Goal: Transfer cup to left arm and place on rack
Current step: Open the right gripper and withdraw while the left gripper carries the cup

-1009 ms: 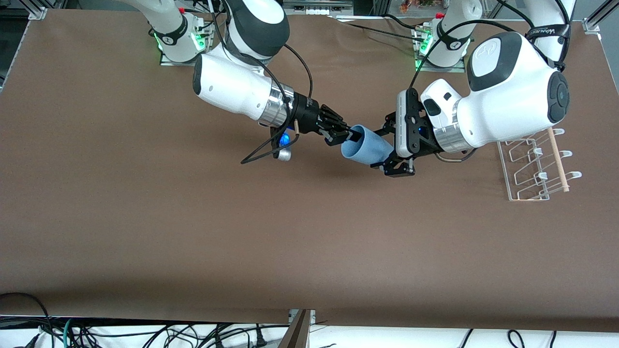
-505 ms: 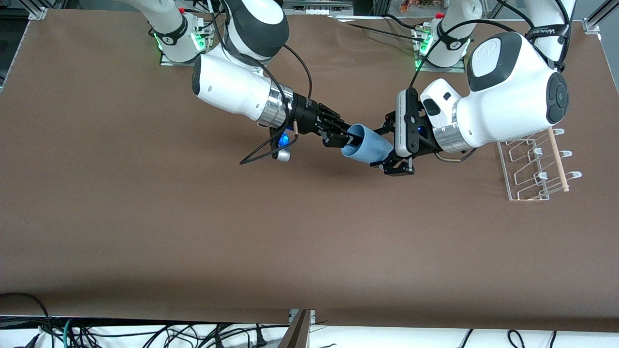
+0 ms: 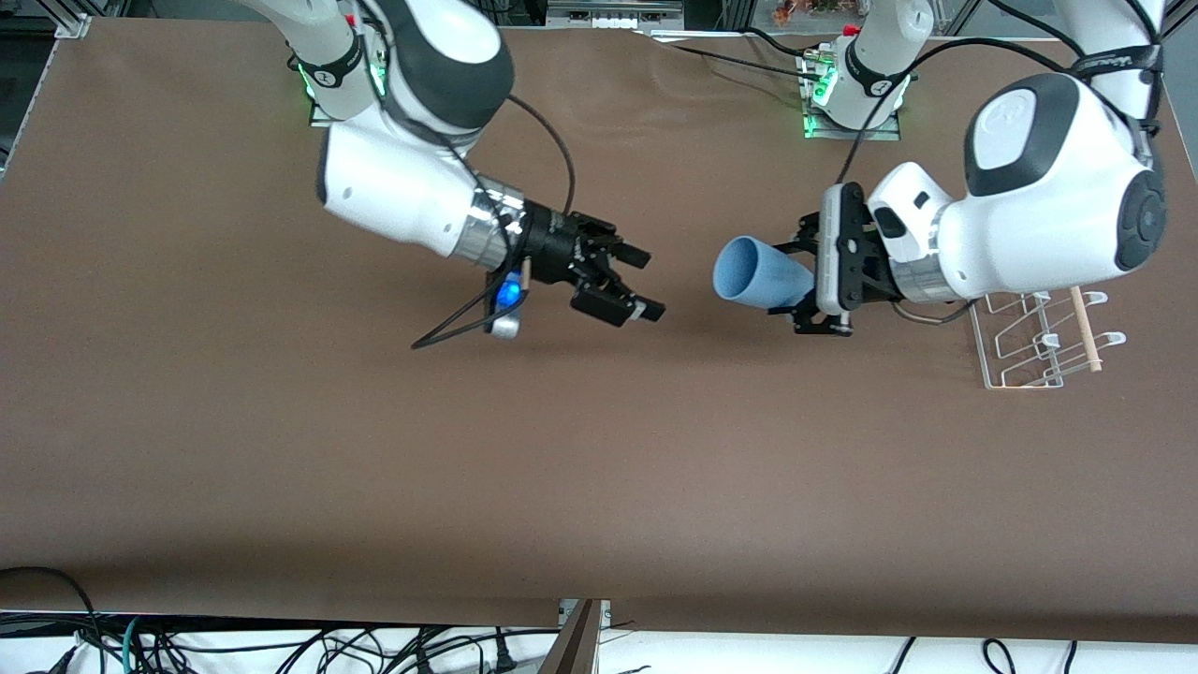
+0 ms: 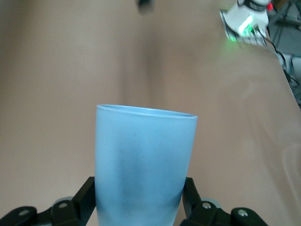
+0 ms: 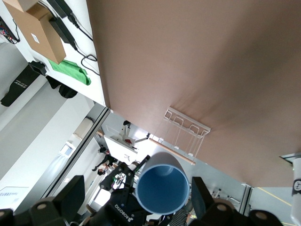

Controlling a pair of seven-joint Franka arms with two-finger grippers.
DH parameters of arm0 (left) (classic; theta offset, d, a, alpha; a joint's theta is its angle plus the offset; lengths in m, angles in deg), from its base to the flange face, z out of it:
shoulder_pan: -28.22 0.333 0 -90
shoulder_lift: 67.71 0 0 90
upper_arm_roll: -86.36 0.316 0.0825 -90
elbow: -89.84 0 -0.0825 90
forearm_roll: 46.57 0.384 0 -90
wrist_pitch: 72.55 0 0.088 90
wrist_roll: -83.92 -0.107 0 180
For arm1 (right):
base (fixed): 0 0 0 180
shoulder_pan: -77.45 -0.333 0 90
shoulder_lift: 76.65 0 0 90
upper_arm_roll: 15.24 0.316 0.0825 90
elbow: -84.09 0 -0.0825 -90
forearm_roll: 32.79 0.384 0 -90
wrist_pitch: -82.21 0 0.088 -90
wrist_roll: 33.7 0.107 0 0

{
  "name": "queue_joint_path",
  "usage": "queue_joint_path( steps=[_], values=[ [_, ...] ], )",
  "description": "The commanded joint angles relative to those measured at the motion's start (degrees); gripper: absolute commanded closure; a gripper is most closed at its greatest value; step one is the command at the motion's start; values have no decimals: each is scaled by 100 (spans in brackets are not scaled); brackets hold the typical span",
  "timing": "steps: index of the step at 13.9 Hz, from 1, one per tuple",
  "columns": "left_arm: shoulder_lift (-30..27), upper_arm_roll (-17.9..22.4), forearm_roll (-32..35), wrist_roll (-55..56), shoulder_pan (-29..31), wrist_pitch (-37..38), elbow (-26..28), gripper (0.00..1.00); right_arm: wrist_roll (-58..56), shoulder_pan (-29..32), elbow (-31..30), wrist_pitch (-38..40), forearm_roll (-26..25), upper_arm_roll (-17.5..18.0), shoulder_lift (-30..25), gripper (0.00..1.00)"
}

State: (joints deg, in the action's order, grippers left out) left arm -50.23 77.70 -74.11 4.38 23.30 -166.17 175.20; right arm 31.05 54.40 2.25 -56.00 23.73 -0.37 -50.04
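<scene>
The cup (image 3: pixel 760 272) lies on its side in the air, its base clamped in your left gripper (image 3: pixel 810 281) over the table beside the rack (image 3: pixel 1020 342), mouth toward the right gripper (image 3: pixel 636 281), which hangs apart over mid-table, fingers spread and empty. The handover looks done; placing is next. You'll likely need to swing the cup over the rack and turn it to seat on a peg.

front: high, faces bases | wrists: close, share cup (image 4: pixel 143 165), perhaps
</scene>
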Motion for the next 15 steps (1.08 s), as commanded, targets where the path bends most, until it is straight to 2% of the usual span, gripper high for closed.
queue_joint_path(
  steps=[1,3,5,8,10,12,15],
  values=[
    [-95,-21,922,79,140,605,-90,90,37,545,63,845,-570,51,-164,0],
    [-95,-12,1625,211,272,905,-99,90,-24,757,55,1207,-1175,34,-323,0],
    [-95,-12,2372,438,298,1072,-108,90,-269,828,63,1733,-1878,-211,-420,0],
    [-34,-48,3953,967,237,1398,-204,90,-1077,819,37,2646,-2740,-580,-709,0],
    [71,-4,4378,1029,281,1398,-195,90,-1534,819,20,3271,-3618,-739,-937,0],
    [98,250,4756,1046,316,1521,-204,90,-2262,880,2,3799,-4199,-845,-1122,0],
    [317,348,5546,1511,307,1556,-204,90,-3834,1512,-409,4153,-4710,-854,-1587,0]
  ],
)
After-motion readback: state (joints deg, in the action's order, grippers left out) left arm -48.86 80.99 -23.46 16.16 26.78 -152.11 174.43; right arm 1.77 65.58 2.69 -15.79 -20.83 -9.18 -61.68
